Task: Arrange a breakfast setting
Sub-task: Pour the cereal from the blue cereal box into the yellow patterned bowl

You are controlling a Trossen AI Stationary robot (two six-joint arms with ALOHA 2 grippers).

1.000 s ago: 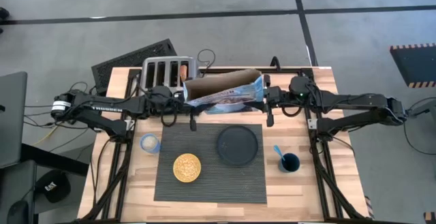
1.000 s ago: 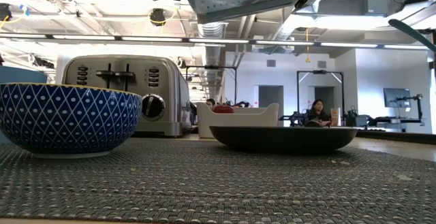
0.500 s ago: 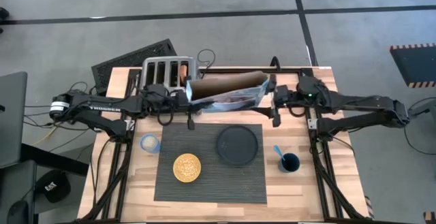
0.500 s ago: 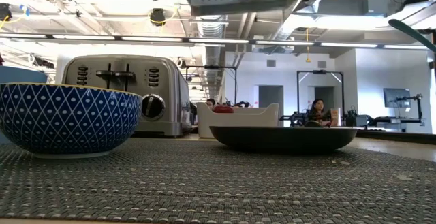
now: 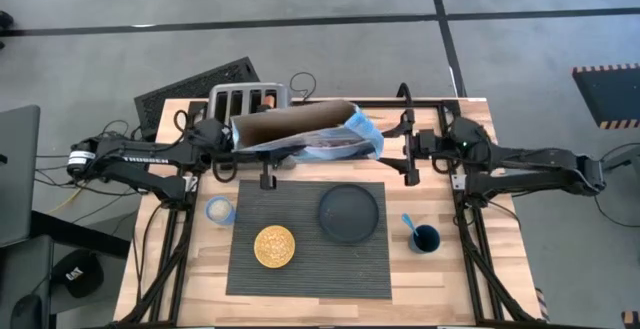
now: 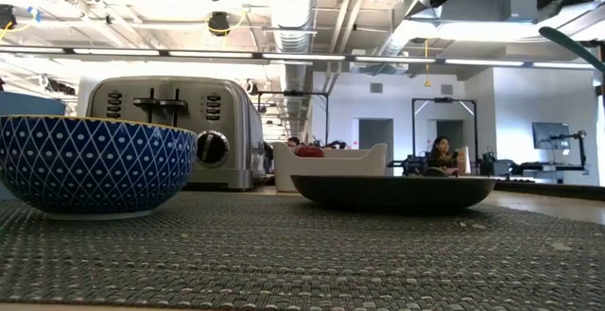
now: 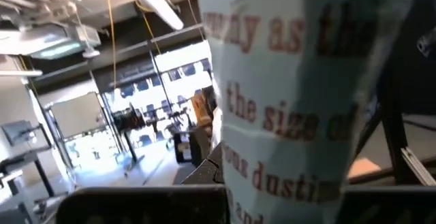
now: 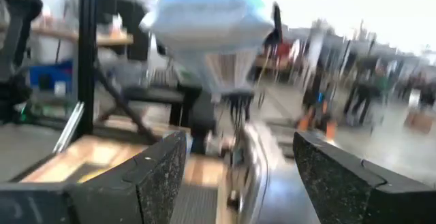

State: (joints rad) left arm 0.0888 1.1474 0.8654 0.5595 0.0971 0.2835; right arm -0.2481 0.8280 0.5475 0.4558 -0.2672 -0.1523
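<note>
The blue cinnamon cereal box [image 5: 305,137] hangs lying on its side above the table's far part, in front of the steel toaster [image 5: 250,97]. My left gripper [image 5: 250,154] is shut on its left end. My right gripper [image 8: 238,176] stands open to the right of the box's blue end [image 8: 211,20], apart from it. On the ribbed placemat [image 5: 305,269] rest the yellow bowl [image 5: 274,246] and the dark plate [image 5: 349,212]. Right of the mat stands the dark blue cup [image 5: 426,238] with the blue-handled spoon [image 5: 409,222] in it. A brown bread-like piece shows in the toaster, and a red apple in the white bin behind the plate. My left gripper holds the cereal box at its left end, coming level from the table's left side. The box itself covers the fingers, so the exact part cannot be told. Its printed panel [image 7: 293,94] fills the middle of the wrist view. The box hangs roughly level, clear of the table.
A small light-blue dish [image 5: 219,209] sits left of the placemat. Dark frame rails [image 5: 470,209] run along both sides of the table. A keyboard-like black slab [image 5: 195,84] lies off the far left corner. Bare wood shows along the near edge [image 5: 450,289].
My right gripper has opened, let go of the box's right end and drawn back toward the table's right edge. My left gripper has carried the box toward the table's left; the box has stayed on its side and has risen out of the low view's top.
</note>
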